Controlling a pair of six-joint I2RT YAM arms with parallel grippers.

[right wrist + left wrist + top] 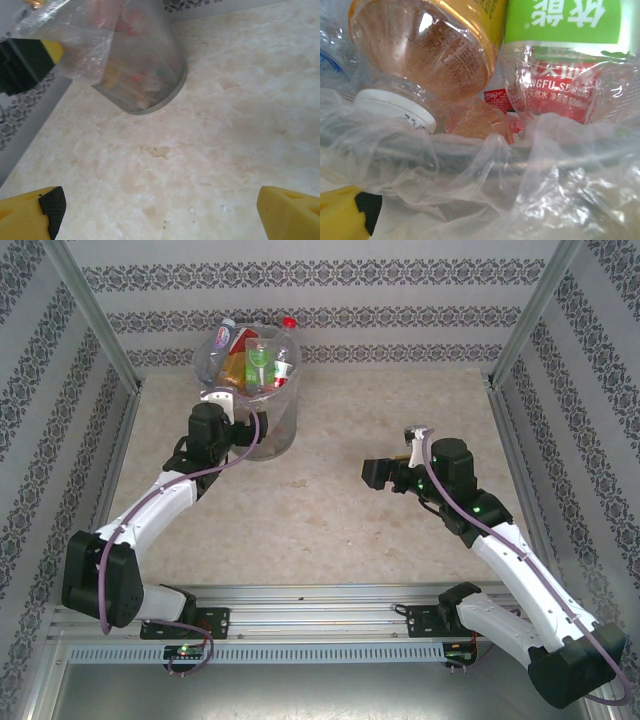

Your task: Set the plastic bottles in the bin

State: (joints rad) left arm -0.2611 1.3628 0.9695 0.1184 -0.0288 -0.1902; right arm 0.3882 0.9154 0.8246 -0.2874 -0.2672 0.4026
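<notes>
Top external: bin [268, 435] at the back of the table [330, 530], left of centre, plastic bottles [250, 355] heaped above its rim. Left gripper [225, 398] at the bin's near rim; right gripper [378, 472] over bare tabletop, well apart from the bin.
Left wrist: orange-, green- and red-labelled bottles behind the crinkled bag [520, 190]; jaws spread, holding nothing.
Right wrist: yellow fingers [287, 215] at the lower corners, spread wide, nothing between.
</notes>
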